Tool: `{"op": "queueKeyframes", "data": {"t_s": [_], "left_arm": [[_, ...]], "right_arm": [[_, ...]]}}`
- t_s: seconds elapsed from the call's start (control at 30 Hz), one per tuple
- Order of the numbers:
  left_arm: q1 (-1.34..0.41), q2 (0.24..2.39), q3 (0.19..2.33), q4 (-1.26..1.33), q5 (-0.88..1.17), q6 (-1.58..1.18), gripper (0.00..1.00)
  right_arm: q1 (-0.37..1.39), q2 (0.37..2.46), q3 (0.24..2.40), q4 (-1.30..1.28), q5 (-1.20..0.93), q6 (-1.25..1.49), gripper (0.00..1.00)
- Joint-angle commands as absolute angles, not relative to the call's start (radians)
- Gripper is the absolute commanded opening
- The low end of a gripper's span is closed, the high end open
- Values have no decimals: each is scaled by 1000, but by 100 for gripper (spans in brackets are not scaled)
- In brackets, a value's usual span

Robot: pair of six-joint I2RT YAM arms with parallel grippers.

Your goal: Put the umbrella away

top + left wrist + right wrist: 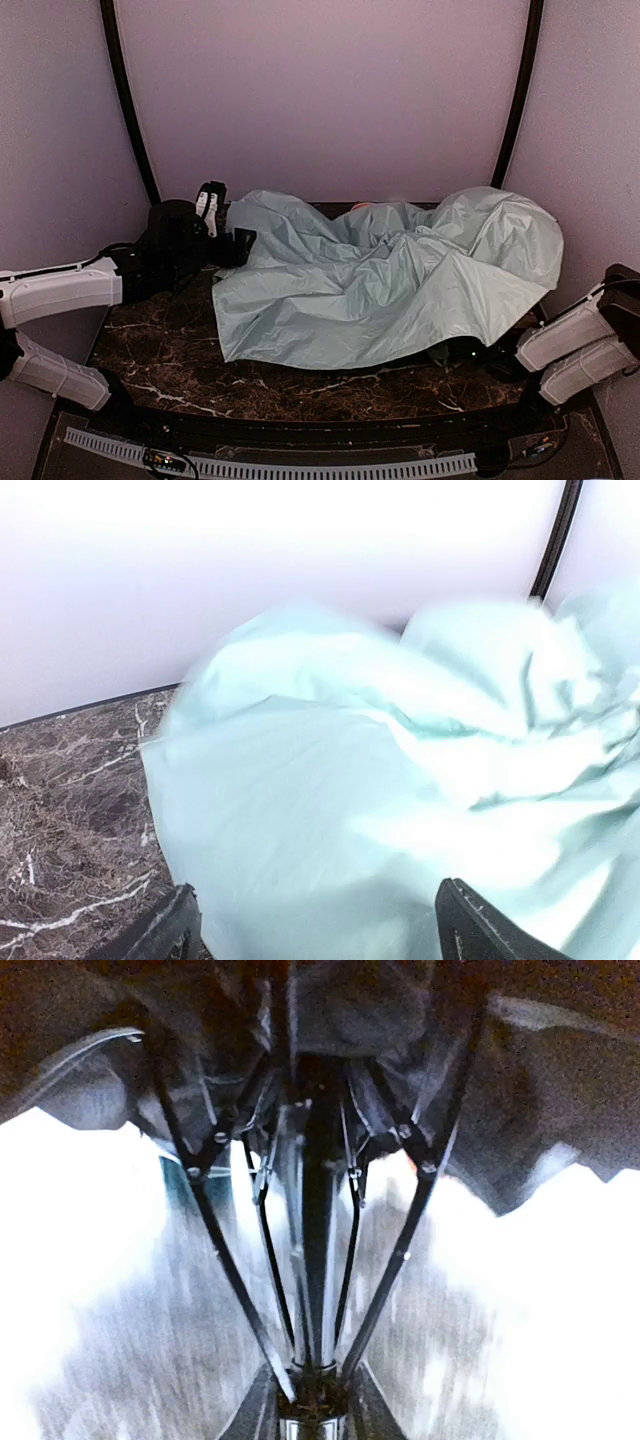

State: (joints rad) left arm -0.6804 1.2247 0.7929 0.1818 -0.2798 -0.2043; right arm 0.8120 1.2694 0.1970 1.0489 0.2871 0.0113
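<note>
- The umbrella (390, 280) was held up over the dark marble table (170, 360), spread from the middle to the right side, with its far edge close to the back wall (320, 90)
- Its pale mint canopy (350, 810) was slack and crumpled into folds, and it draped down over the tabletop
- The left gripper (226, 228) sat at the canopy's left edge, near the far left corner of the table
- In the left wrist view its two dark fingers (165, 930) stood wide apart with the cloth bulging between them; the jaws were spread and pinched nothing
- The left arm (60, 290) reached in low from the left side
- The right arm (580, 345) came in from the near right corner, and its tip was hidden under the canopy's hem in the top view
- From the right wrist camera, the right gripper (315, 1415) was clamped around the lower end of the thin black shaft (318, 1210)
- Thin black ribs (225, 1260) fanned up and outward from that point to the dark lining overhead
- A small orange patch (360, 207) showed at the canopy's far edge; what it was could not be told
</note>
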Motion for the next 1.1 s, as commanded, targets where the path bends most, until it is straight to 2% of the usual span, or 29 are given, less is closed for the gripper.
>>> {"op": "queueKeyframes", "data": {"t_s": [0.0,0.23,0.7,0.83,1.07], "left_arm": [[-678,1244,838,209,-224,-156,83],[-690,1268,866,240,-113,-144,81],[-691,1208,841,264,-168,-77,81],[-690,1187,833,261,-189,-70,81],[-690,1132,801,301,-213,-42,82]], "right_arm": [[840,1345,128,1331,392,98,0],[843,1211,224,1186,371,38,0],[842,1154,547,1049,268,-120,0],[836,1049,632,859,237,-157,0],[753,812,754,460,13,-111,0]]}}
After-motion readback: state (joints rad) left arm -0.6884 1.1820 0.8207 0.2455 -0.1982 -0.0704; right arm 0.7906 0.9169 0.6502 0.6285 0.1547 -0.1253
